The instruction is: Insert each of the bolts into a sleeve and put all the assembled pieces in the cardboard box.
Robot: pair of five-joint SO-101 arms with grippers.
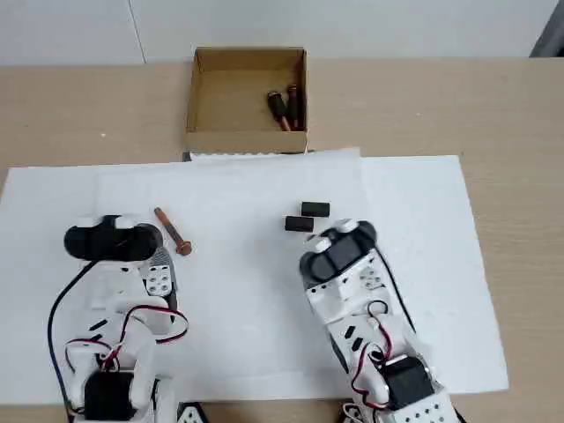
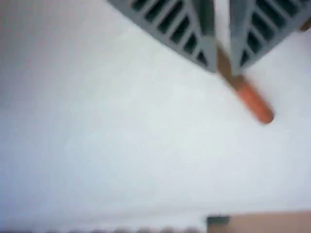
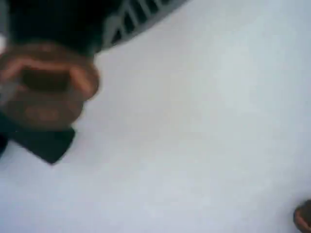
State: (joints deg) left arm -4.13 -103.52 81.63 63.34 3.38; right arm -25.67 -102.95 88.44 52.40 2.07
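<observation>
closest of all, a copper bolt head (image 3: 46,87) looms over a black sleeve (image 3: 43,141) in the right wrist view; whether the right gripper (image 1: 328,236) grips it i cannot tell. the high view supplies the tally: two assembled pieces (image 1: 284,107) already in the cardboard box (image 1: 207,97) at the table's far edge, two sleeves (image 1: 315,209) mid-sheet. the left gripper (image 2: 222,63) is open over another bolt (image 2: 250,99) toward the white sheet's (image 1: 238,308) left edge. roughly half remains, i judge.

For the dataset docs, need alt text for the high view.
Two robot arms stand over a white sheet: a copper bolt lies by the left arm, two black sleeves by the right arm. Behind, a cardboard box holds assembled pieces.
</observation>
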